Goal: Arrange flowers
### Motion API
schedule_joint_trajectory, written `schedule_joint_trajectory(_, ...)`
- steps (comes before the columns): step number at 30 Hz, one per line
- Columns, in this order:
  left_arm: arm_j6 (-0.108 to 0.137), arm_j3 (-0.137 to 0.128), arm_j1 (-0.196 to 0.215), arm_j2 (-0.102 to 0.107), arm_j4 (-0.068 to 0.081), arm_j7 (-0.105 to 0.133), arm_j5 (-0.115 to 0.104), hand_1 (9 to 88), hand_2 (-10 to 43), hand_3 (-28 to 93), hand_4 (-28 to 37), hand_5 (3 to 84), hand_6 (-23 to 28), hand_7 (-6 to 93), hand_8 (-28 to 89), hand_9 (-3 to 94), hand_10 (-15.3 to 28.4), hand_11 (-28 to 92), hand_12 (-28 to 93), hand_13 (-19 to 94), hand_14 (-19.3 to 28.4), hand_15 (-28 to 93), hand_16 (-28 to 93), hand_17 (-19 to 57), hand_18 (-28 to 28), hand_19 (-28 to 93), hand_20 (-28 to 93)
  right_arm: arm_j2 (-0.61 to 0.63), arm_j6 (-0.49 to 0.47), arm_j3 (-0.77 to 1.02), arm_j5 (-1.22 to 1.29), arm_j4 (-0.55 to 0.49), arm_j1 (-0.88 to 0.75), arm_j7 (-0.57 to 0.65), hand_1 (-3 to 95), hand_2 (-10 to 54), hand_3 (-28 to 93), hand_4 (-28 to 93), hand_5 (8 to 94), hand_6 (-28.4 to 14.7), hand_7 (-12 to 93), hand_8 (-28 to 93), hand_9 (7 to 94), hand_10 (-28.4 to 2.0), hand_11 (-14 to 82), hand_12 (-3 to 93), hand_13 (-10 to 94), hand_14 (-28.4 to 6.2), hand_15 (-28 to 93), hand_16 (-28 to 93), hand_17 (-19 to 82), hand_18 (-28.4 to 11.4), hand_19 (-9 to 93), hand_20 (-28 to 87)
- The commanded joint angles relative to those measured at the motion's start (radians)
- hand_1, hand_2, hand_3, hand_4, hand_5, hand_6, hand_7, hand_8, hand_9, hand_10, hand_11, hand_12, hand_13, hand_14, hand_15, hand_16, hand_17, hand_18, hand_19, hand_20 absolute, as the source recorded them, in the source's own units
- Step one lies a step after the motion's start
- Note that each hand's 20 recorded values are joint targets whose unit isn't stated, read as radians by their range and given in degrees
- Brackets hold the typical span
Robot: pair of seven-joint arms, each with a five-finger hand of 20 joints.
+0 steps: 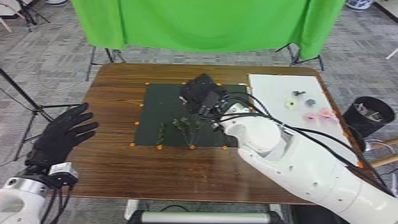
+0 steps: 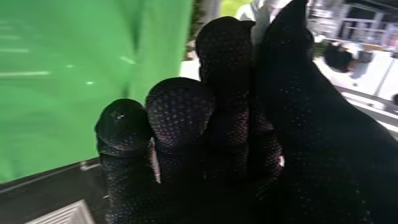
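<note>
now the left hand [image 1: 62,131] is open. the right hand [image 1: 202,93], fingers relaxed, has green sprigs [image 1: 184,123] near it.

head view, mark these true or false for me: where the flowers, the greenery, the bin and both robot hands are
1. The right robot hand is above the dark mat. True.
2. The pink flowers lie on the dark mat. False: the pink flowers are on the white sheet.
3. Some greenery lies on the dark mat. True.
4. The black bin stands on top of the table. False: the black bin is off to the right of the table.
5. The left robot hand is by the left edge of the table. True.
</note>
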Motion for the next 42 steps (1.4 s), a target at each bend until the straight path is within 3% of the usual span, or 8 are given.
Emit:
schedule_joint_trajectory(1,0.000,0.014,-0.013,0.008,0.007,-0.010,0.000,24.8,-3.4,70,-24.0,27.4,3.0,20.4,-11,23.6,11.9,23,16,20,15.7,38,-1,-8.5,22.7,48,10,-0.181,-0.062,-0.080,-0.079,0.048,0.006,-0.051,44.0,-9.5,85,-28,76.1,4.1,43,-3,87.5,-5.7,25.9,41.7,73,-6.3,73,29,34,-21.4,91,48)
schedule_joint_trajectory(5,0.018,0.017,-0.015,0.022,0.004,0.000,-0.004,24.9,-3.3,70,-24.1,27.3,3.0,20.5,-11,23.2,12.0,23,16,20,15.4,37,-1,-8.5,22.7,47,10,-0.212,-0.069,-0.140,-0.102,0.091,0.031,-0.045,44.0,-9.5,85,-28,75.9,4.2,43,-3,87.4,-5.5,25.6,41.8,73,-6.2,73,29,33,-21.2,91,48)
schedule_joint_trajectory(15,0.013,0.043,-0.050,0.040,0.016,-0.003,-0.002,25.0,-3.3,70,-24.1,27.1,3.0,20.4,-11,22.7,11.8,23,16,19,15.3,37,0,-8.7,22.6,47,10,-0.246,-0.020,-0.260,-0.084,0.187,0.122,0.137,43.8,-9.5,85,-28,74.6,4.4,44,-3,87.0,-5.5,25.2,42.1,72,-6.0,73,29,33,-21.0,91,48)
schedule_joint_trajectory(21,0.015,0.049,-0.056,0.045,0.017,-0.002,-0.004,25.0,-3.2,70,-24.0,27.1,3.0,20.5,-11,22.6,11.8,23,16,19,15.3,37,0,-8.7,22.6,47,10,-0.259,-0.022,-0.270,-0.083,0.204,0.127,0.141,43.9,-9.5,85,-28,74.0,4.3,44,-3,86.7,-5.5,25.0,42.5,72,-5.8,73,29,33,-21.0,91,48)
schedule_joint_trajectory(25,0.005,0.057,-0.073,0.045,0.022,-0.008,-0.001,25.1,-3.2,70,-24.0,27.0,3.0,20.5,-11,22.6,11.8,23,16,19,15.2,37,0,-8.7,22.6,47,10,-0.263,-0.051,-0.244,-0.081,0.198,0.106,0.102,39.5,-9.5,83,-28,69.7,3.9,46,-3,82.7,-5.9,28.7,40.0,70,-5.8,73,29,32,-20.8,90,49)
schedule_joint_trajectory(28,0.001,0.059,-0.076,0.042,0.025,-0.012,0.001,25.1,-3.2,70,-23.9,27.0,3.0,20.7,-11,22.6,11.8,23,16,19,15.3,37,0,-8.7,22.7,47,10,-0.265,-0.064,-0.242,-0.071,0.190,0.101,0.109,35.5,-9.5,81,-28,68.3,3.3,45,-2,79.0,-7.1,36.9,31.0,68,-6.2,75,29,31,-20.7,90,50)
schedule_joint_trajectory(34,-0.008,0.073,-0.092,0.048,0.032,-0.016,0.002,25.1,-3.1,70,-23.9,27.0,3.0,20.6,-11,22.6,11.8,23,16,19,15.3,37,0,-8.7,22.6,47,10,-0.263,-0.077,-0.256,-0.067,0.196,0.107,0.147,31.5,-9.5,81,-28,67.2,3.3,43,-2,77.3,-7.8,38.8,28.2,67,-6.5,75,29,31,-20.7,90,50)
schedule_joint_trajectory(42,-0.011,0.073,-0.089,0.034,0.029,-0.028,0.006,25.2,-3.1,70,-23.9,27.0,3.0,20.6,-11,22.7,11.8,23,16,19,15.2,37,0,-8.7,22.6,47,10,-0.269,-0.078,-0.235,-0.090,0.193,0.084,0.148,31.4,-9.5,81,-28,66.8,3.2,43,-2,76.4,-8.0,39.7,27.4,66,-6.7,76,29,31,-20.7,90,50)
